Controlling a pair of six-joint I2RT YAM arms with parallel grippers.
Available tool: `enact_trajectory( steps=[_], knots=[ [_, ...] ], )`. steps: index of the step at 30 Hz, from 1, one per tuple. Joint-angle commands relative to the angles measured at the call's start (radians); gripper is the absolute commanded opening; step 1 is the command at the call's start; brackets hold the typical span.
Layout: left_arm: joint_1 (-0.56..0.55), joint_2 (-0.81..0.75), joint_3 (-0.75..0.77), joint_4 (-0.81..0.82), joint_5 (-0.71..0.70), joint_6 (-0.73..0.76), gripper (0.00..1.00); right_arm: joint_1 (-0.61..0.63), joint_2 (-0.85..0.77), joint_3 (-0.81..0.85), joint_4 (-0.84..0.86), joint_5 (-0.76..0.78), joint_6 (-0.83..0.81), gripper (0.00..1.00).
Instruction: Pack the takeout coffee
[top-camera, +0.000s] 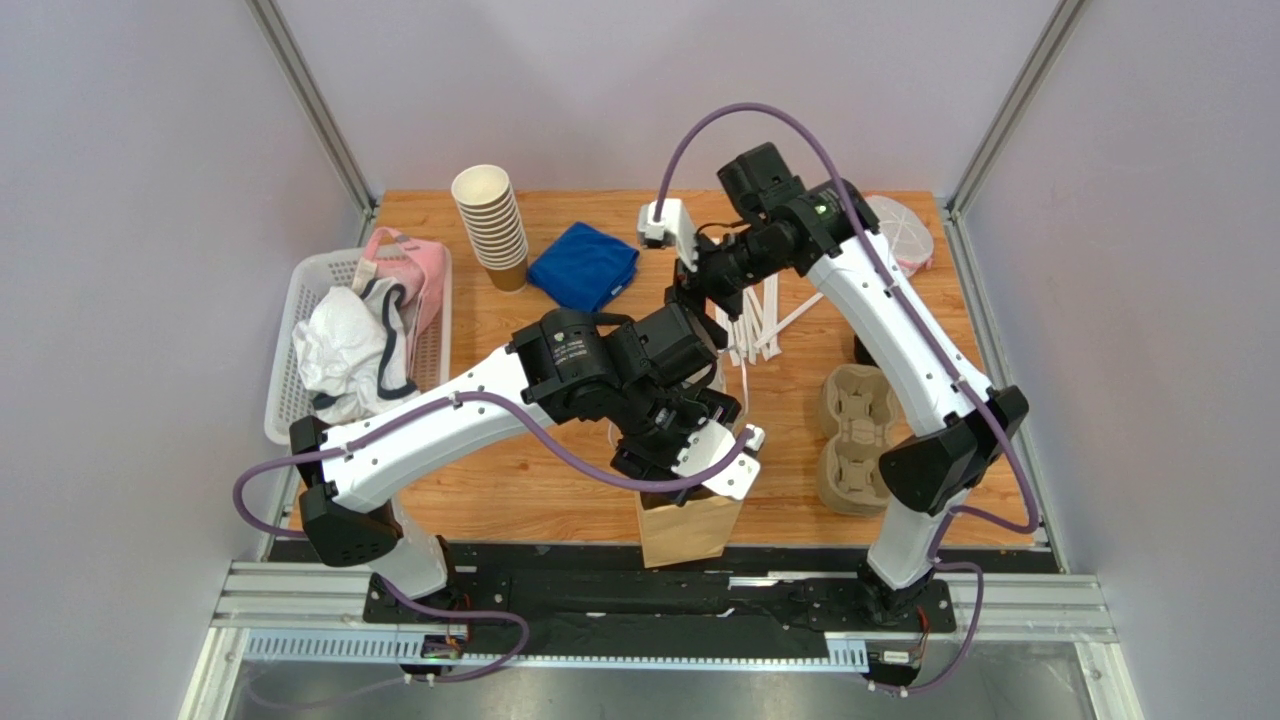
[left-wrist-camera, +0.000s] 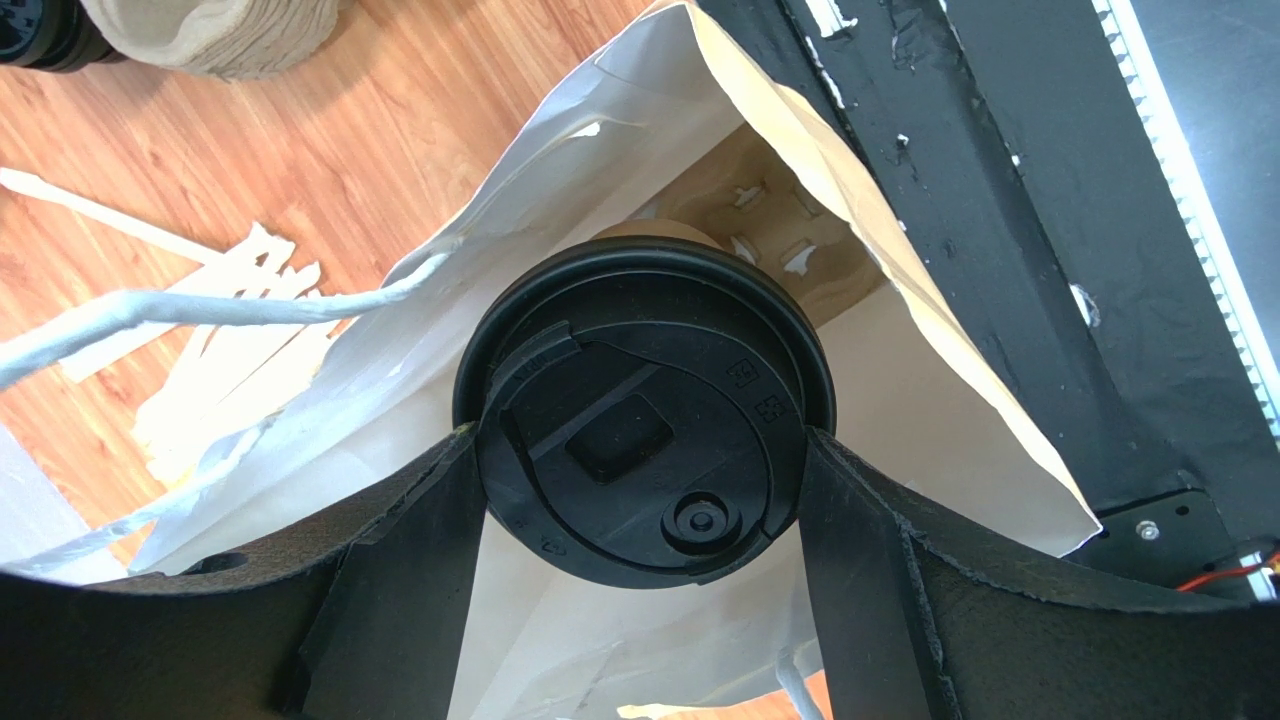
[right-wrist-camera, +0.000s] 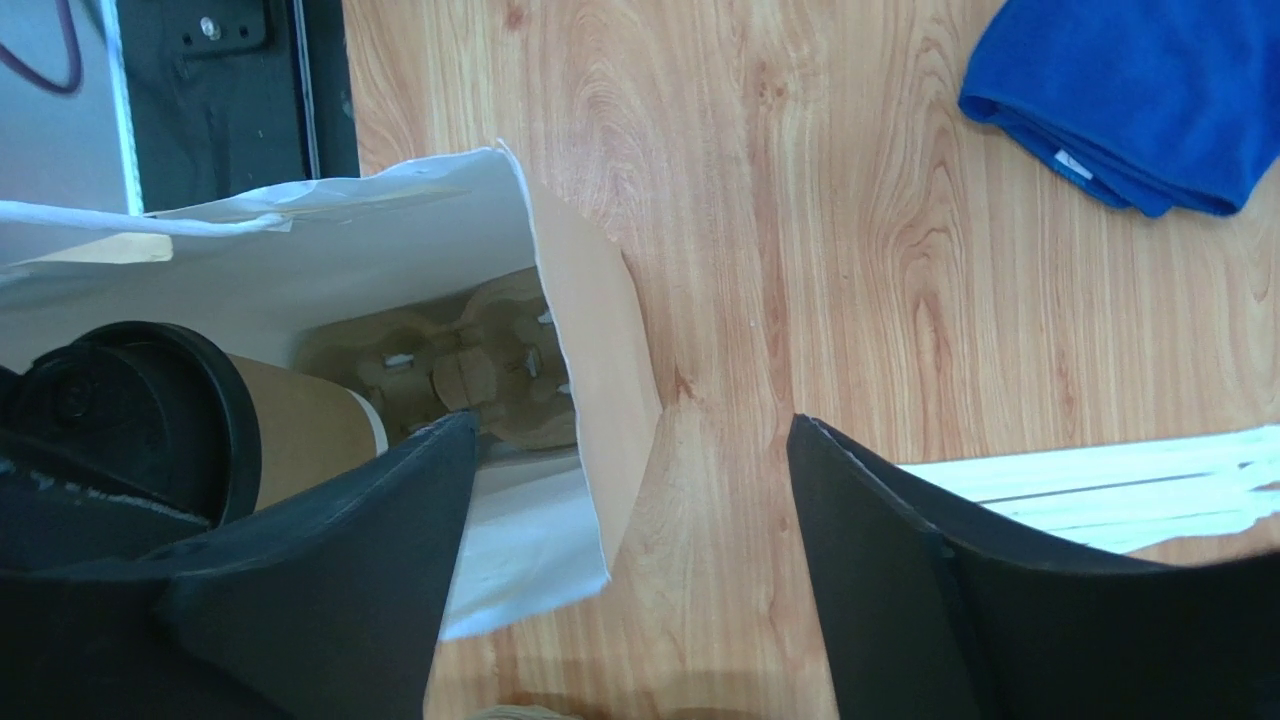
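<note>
The left end effector (left-wrist-camera: 643, 480) grips the takeout coffee (left-wrist-camera: 646, 375) by its black lid in the mouth of the paper bag (left-wrist-camera: 932, 390); the right end effector (right-wrist-camera: 631, 435) stands open, empty, over the tabletop (right-wrist-camera: 781, 225).

Overhead wide, wrist views close above bag (right-wrist-camera: 301, 255)

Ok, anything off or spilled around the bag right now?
Nothing spilled. The left gripper holds the lidded takeout coffee at the mouth of the paper bag; its rim is creased, white strips lie scattered nearby.
</note>
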Motion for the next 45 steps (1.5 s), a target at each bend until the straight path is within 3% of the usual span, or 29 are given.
enact_trajectory(
  steps=[1,4,5,6,10,17,19,21,22,23,26,34,38,45],
  knots=[
    [-0.006,-0.008,-0.001,-0.005,0.015,0.013,0.29,0.05,0.026,0.052,-0.104,0.07,-0.068,0.7],
    [-0.006,-0.019,-0.027,0.006,-0.02,-0.01,0.29,0.053,0.043,0.074,-0.133,0.111,-0.039,0.36],
    [0.001,-0.025,-0.036,0.007,-0.031,-0.016,0.29,0.052,0.04,0.075,-0.139,0.125,-0.027,0.07],
    [0.009,-0.036,-0.053,0.008,-0.039,-0.03,0.29,0.049,0.035,0.072,-0.141,0.153,0.022,0.0],
    [0.069,-0.059,-0.074,0.003,-0.047,-0.077,0.28,0.017,-0.074,-0.016,-0.119,0.151,0.172,0.0],
    [0.159,-0.094,-0.101,0.041,-0.102,-0.093,0.27,0.015,-0.31,-0.359,-0.064,0.044,0.375,0.0],
    [0.174,-0.103,-0.108,0.043,-0.097,-0.082,0.27,0.015,-0.393,-0.431,-0.069,0.035,0.371,0.04],
    [0.182,-0.126,-0.13,0.046,-0.086,-0.068,0.27,0.015,-0.436,-0.439,-0.11,0.006,0.365,0.18],
    [0.182,-0.136,-0.137,0.049,-0.077,-0.052,0.27,0.015,-0.444,-0.436,-0.122,-0.01,0.363,0.29],
    [0.182,-0.151,-0.143,0.05,-0.05,-0.045,0.27,0.015,-0.451,-0.431,-0.135,-0.019,0.361,0.51],
    [0.179,-0.163,-0.13,0.04,0.005,-0.032,0.27,0.015,-0.445,-0.382,-0.12,0.043,0.345,0.69],
    [0.168,-0.165,-0.131,0.02,0.01,-0.036,0.27,0.006,-0.275,-0.178,-0.055,0.108,0.335,0.82],
    [0.168,-0.183,-0.168,0.037,-0.019,-0.042,0.27,0.007,-0.221,-0.117,-0.058,0.026,0.332,0.83],
    [0.17,-0.202,-0.197,0.057,-0.017,-0.071,0.27,0.069,-0.296,-0.245,-0.024,-0.018,0.295,0.84]
  ],
)
